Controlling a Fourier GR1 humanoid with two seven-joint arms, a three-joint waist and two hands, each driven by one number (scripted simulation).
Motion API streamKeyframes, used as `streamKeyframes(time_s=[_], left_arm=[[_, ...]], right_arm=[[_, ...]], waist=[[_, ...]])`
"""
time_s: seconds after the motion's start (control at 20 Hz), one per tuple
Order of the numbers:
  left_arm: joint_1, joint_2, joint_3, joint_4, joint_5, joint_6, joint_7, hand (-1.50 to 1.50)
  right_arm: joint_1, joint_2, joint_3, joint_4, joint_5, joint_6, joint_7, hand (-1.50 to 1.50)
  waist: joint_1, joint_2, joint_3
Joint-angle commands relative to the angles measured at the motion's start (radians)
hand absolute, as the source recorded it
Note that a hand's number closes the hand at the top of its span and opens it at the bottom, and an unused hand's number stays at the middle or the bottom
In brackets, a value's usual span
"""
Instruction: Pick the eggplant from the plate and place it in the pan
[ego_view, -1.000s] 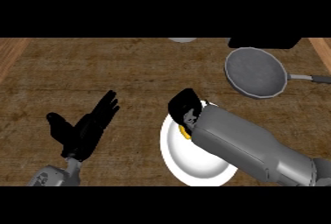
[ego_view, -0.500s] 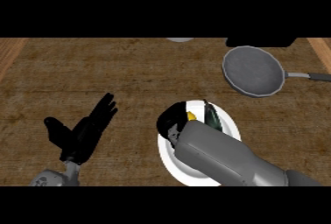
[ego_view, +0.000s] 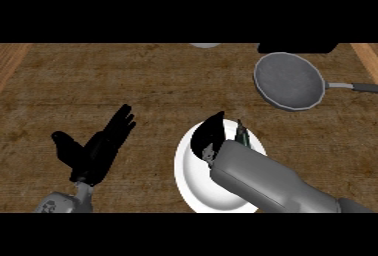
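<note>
The right hand (ego_view: 207, 136) sits over the plate (ego_view: 195, 184) beside the eggplant (ego_view: 241, 133); I cannot tell its grip. The left hand (ego_view: 96, 150) rests released at nine o'clock.

On the wooden counter (ego_view: 148, 75), the right hand (ego_view: 207, 136) lies over the upper part of a white plate (ego_view: 193, 187). A dark sliver of eggplant (ego_view: 241, 134) shows just beside it. The grey pan (ego_view: 289, 80) sits well apart, at upper right. The left hand (ego_view: 96, 150) rests at left, fingers (ego_view: 122, 120) straight.
</note>
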Motion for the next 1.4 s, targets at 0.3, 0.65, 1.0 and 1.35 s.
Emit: streamKeyframes(time_s=[0.3,0.65,1.0,1.35], left_arm=[[-0.053,-0.069,0.021,0.052,-0.052,-0.009,0.027,0.00],[0.065,-0.036,0.048,-0.015,-0.067,-0.055,-0.008,0.00],[0.052,-0.096,0.013,-0.065,-0.108,-0.017,0.061,0.00],[0.011,-0.052,0.112,-0.012,-0.064,-0.051,0.077,0.00]], right_arm=[[0.042,-0.060,-0.029,0.027,0.180,-0.011,-0.124,-1.50],[0.085,-0.136,-0.025,0.065,0.287,-0.141,-0.273,1.50],[0.062,-0.124,0.030,0.044,0.420,-0.176,-0.397,1.50],[0.202,-0.201,-0.007,-0.120,0.428,-0.413,-0.479,1.50]], waist=[[0.005,0.004,0.000],[0.015,0.005,0.001],[0.009,0.002,0.000],[-0.033,-0.004,0.002]])
